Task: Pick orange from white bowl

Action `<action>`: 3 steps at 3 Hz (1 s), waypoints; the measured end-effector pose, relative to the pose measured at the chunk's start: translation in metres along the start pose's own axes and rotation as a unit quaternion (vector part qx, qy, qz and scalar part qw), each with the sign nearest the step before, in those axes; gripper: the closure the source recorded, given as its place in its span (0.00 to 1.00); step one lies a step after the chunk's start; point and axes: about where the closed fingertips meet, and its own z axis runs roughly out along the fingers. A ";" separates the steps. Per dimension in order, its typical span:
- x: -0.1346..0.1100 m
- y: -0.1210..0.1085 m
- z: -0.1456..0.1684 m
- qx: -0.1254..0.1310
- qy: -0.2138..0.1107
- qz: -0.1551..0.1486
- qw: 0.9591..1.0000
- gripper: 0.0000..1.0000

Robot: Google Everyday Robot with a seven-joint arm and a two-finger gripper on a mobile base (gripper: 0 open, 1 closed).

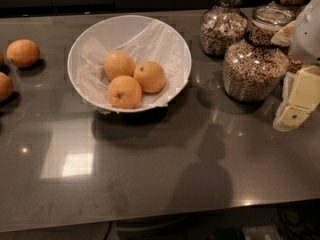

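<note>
A round, smooth yellow-orange orange (pixel 124 91) lies at 6 o'clock inside the wide white paper-lined bowl (pixel 80 46), its dark stem dot facing the camera, touching two like fruits (pixel 149 76). Glass cereal jars (pixel 255 66) stand at the bowl's 3 o'clock, before the cream gripper (pixel 296 101); it is open. Loose oranges (pixel 23 52) sit at 9 o'clock.

My gripper (pixel 295 106) at the right edge, beside the cereal jars (pixel 252 66), well apart from the white bowl (pixel 85 44) — three oranges touching inside it on crumpled paper (pixel 150 39), front orange (pixel 124 91) nearest me, loose oranges (pixel 23 52) on the counter (pixel 150 174) far left
</note>
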 end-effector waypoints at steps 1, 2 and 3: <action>0.000 0.000 0.000 0.000 0.000 0.000 1.000 0.00; -0.020 -0.005 0.009 0.007 -0.010 -0.018 1.000 0.00; -0.069 -0.015 0.020 0.019 -0.041 -0.074 0.996 0.00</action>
